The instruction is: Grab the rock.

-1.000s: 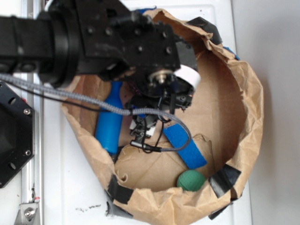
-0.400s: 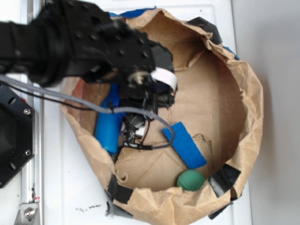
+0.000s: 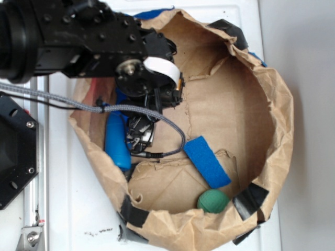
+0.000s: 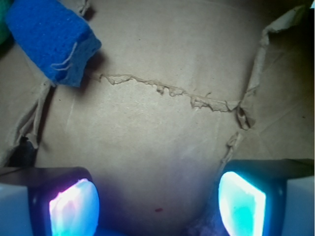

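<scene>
Jaws stand wide apart in the wrist view: the gripper (image 4: 157, 209) shows two glowing translucent pads (image 4: 74, 209), one pink-and-cyan on the left and one cyan on the right, with only creased brown paper between them. One ragged tear line runs across that paper floor. One blue sponge block (image 4: 49, 37) with loose threads lies at the upper left. A small mottled grey patch (image 4: 199, 228) at the bottom edge, just inside the right pad, could be the rock, but I cannot tell. In the exterior view the black arm reaches from the upper left into one crumpled brown paper bag basin (image 3: 280, 120), its rim patched with at least three strips of black tape (image 3: 251, 201). The gripper (image 3: 138, 137) hangs just beside one smooth blue cylindrical bottle (image 3: 116, 144). One round green ball (image 3: 213, 201) sits near the blue sponge block (image 3: 207, 161). The rock cannot be made out here.
</scene>
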Action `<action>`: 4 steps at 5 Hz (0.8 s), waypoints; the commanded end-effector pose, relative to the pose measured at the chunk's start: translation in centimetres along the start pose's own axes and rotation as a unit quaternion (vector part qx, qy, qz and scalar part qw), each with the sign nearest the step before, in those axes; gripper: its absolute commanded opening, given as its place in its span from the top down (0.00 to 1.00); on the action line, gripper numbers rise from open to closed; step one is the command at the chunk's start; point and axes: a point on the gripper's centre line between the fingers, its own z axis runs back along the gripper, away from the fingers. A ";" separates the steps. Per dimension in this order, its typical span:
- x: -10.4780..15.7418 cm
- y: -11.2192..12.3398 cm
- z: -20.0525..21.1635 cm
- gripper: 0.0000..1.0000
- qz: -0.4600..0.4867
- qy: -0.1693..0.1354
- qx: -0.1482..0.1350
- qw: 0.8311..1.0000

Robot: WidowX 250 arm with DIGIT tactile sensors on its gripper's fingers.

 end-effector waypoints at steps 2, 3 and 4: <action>0.3 -0.2 0.7 0.00 0.006 -0.013 0.007 1.000; 0.6 0.5 1.1 0.00 0.035 -0.028 0.001 0.999; 1.1 0.5 2.4 0.00 0.041 -0.046 -0.008 0.998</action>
